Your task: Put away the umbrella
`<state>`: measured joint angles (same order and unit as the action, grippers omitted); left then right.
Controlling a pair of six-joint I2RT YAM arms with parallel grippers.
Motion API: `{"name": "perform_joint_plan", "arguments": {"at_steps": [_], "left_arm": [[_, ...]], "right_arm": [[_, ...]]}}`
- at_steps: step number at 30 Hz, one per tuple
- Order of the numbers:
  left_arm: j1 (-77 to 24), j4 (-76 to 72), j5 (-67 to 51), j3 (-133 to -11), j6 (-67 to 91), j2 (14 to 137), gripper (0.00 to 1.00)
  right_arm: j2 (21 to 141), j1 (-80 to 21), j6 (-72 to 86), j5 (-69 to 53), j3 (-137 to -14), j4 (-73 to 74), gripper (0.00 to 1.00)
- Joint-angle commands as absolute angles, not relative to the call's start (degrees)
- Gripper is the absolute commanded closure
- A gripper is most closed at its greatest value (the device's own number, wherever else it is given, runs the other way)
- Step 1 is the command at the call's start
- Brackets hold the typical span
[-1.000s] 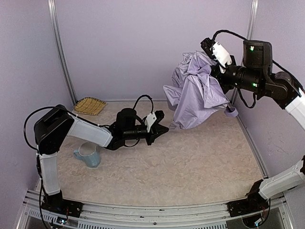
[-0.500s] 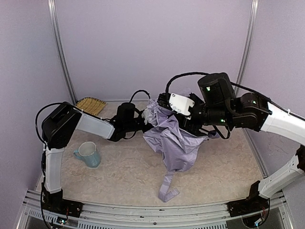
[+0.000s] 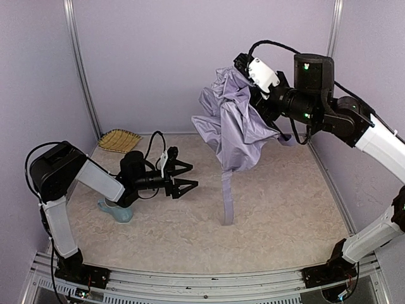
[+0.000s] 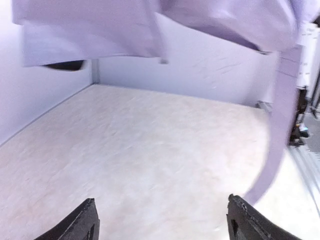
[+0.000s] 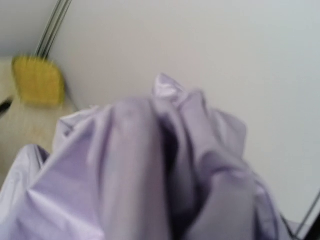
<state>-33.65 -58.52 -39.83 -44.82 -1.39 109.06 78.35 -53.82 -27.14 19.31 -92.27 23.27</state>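
Note:
The umbrella (image 3: 237,130) is a loose bundle of pale lavender fabric hanging in the air at the upper right, well above the table. My right gripper (image 3: 252,96) is buried in its upper folds and shut on it; its fingers are hidden. A long lavender strap (image 3: 226,196) dangles down with its end hanging above the table. The right wrist view is filled with blurred umbrella fabric (image 5: 150,175). My left gripper (image 3: 192,175) hovers low over the table to the left of the strap, open and holding nothing. The left wrist view shows the fabric (image 4: 150,25) overhead and the strap (image 4: 277,125) on the right.
A teal mug (image 3: 117,211) stands on the table under my left forearm. A yellow woven mat (image 3: 119,140) lies in the back left corner, also seen as a yellow mat (image 5: 39,80) in the right wrist view. Lavender walls close the back and sides.
My right arm still holds the umbrella high on the right. My left gripper has opened and drawn back to the left.

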Motion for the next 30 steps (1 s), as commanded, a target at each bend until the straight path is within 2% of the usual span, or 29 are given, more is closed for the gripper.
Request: {"name": "perform_joint_plan", "arguments": {"at_steps": [1, 4, 10, 13, 16, 21, 23, 25, 28, 30], "left_arm": [[-37.49, -75.94, -53.69, -42.67, 7.69, 108.79, 0.11], [-40.73, -75.7, -51.5, -45.43, 8.61, 110.86, 0.06], [-44.9, -75.17, -43.74, -47.38, 4.09, 113.12, 0.07], [-46.09, -69.17, -35.91, -49.78, -0.28, 114.08, 0.19], [-46.99, -64.73, -36.13, -51.7, -3.31, 114.84, 0.26], [-49.92, -61.99, -38.27, -51.59, -5.74, 115.11, 0.29], [-50.43, -62.06, -38.29, -51.13, -5.74, 115.2, 0.35], [-50.45, -62.84, -39.08, -51.13, -4.87, 115.6, 0.45], [-50.53, -62.93, -40.3, -51.77, -4.09, 115.92, 0.54], [-50.59, -62.93, -40.51, -52.02, -4.04, 115.86, 0.66]], "right_arm": [[78.15, -53.79, -28.49, 18.69, -96.8, 18.02, 1.0], [78.93, -53.85, -28.56, 18.38, -98.4, 17.95, 1.0], [80.86, -53.79, -28.05, 16.52, -100.81, 18.68, 1.0], [81.12, -53.85, -27.96, 15.56, -101.1, 18.91, 1.0], [81.12, -53.86, -27.57, 14.88, -101.16, 18.86, 1.0], [80.96, -53.86, -28.24, 16.56, -101.23, 18.46, 1.0], [80.8, -53.88, -28.17, 16.29, -101.21, 18.5, 1.0], [80.6, -53.8, -27.96, 16.01, -101.25, 18.54, 1.0], [80.51, -53.83, -27.77, 16.11, -101.16, 18.76, 1.0], [80.36, -53.86, -27.61, 16.18, -101.08, 19.25, 1.0]]}}
